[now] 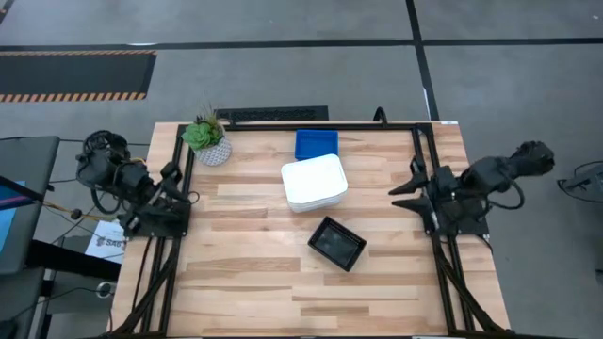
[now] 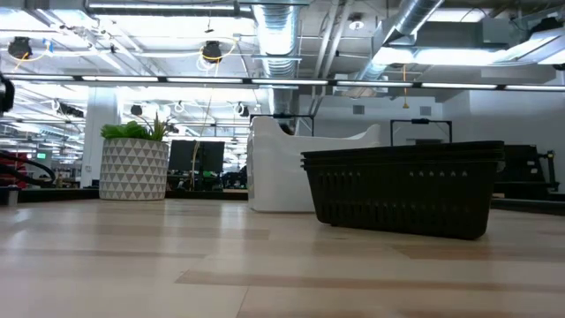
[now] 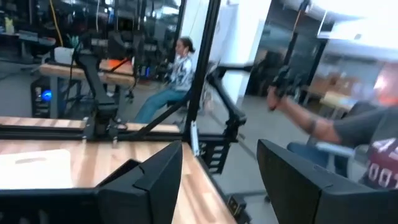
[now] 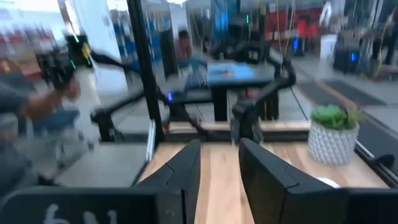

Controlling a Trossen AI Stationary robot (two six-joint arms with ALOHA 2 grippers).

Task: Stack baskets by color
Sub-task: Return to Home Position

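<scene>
I had the left gripper [image 1: 188, 185] and right gripper [image 1: 403, 181] at opposite side edges of the surface [image 1: 245, 273], both released, fingers apart, grasping nothing. The blue baskets [image 1: 316, 143] lay near the far edge, white baskets [image 1: 314, 182] just beside them, black baskets [image 1: 336, 243] stacked nearer the front, apart.

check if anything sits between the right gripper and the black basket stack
Nothing visible does. In the high view only tabletop lies between the right gripper and the black basket stack. The white stack sits farther back, off that line.
</scene>
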